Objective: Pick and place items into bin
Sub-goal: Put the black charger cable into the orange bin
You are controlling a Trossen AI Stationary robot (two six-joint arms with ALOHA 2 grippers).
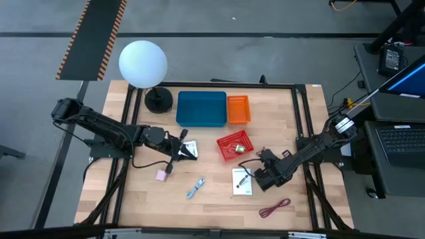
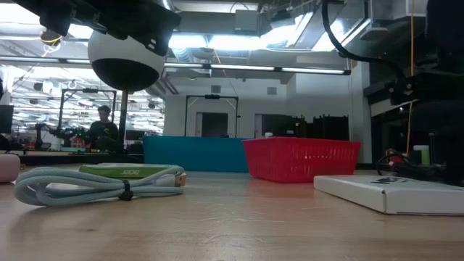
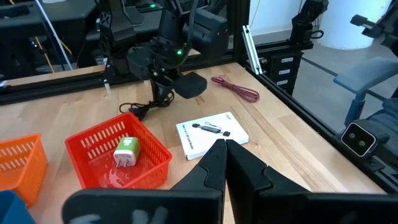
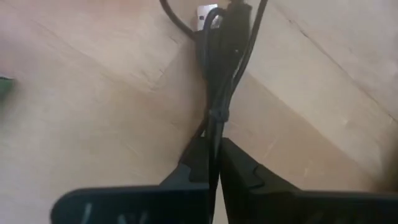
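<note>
My right gripper [image 1: 260,172] is low over the table right of centre, shut on a black cable [image 4: 217,74]. A white printed box [image 1: 242,181] lies flat beside it. My left gripper [image 1: 188,153] is shut over a white card [image 1: 191,145] at the table's middle; nothing shows between its fingers in the left wrist view [image 3: 224,147]. A pink cube [image 1: 161,175], a coiled light-blue cable [image 1: 195,188] and a maroon cable [image 1: 275,208] lie on the wood. The blue bin [image 1: 201,108] stands at the far side. My right gripper pinches the bundled black cable just behind its tie [image 4: 214,134] between its two fingers. The fingers slant down at the table, and the cable runs on ahead along them. The plug end [image 4: 207,12] lies on the wood. My left gripper does not touch the card.
A red basket [image 1: 235,146] holding a small green-and-white piece [image 3: 127,151] stands between the arms. An orange bin [image 1: 238,109] adjoins the blue bin. A white globe lamp [image 1: 143,63] on a black base [image 1: 159,99] stands far left. A black frame borders the table.
</note>
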